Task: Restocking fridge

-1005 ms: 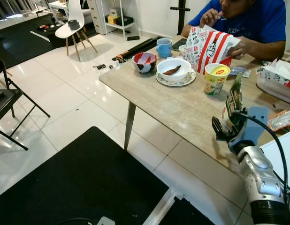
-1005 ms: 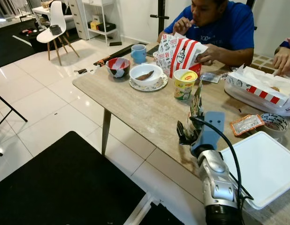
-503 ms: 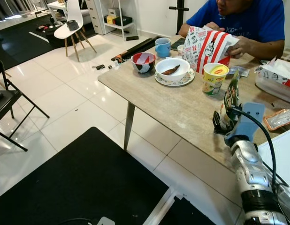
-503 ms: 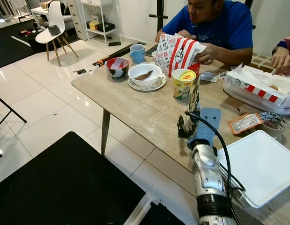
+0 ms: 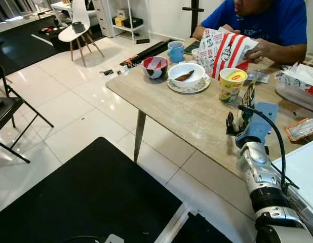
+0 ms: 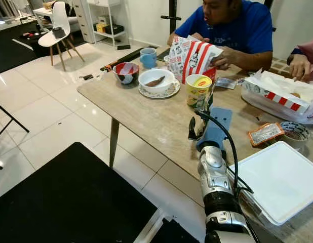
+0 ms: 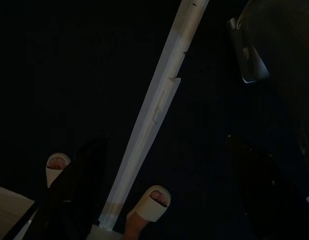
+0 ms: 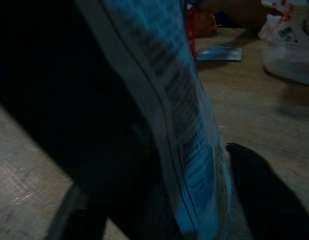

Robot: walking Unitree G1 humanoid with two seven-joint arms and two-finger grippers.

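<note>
Marble-patterned table (image 5: 161, 101) carries a red bowl (image 5: 155, 66), a white bowl (image 5: 187, 74) and a yellow noodle cup (image 5: 232, 84). Near its front edge, the right gripper (image 5: 237, 123) is clamped on an upright green packet (image 5: 249, 99), just beside the cup.

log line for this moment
right gripper: holds packet upright over table | left gripper: idle, low | cup beyond packet

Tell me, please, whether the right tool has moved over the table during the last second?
Yes. The right tool, gripping a green packet, has moved farther over the table, toward the yellow noodle cup, and is now much closer to it.
</note>
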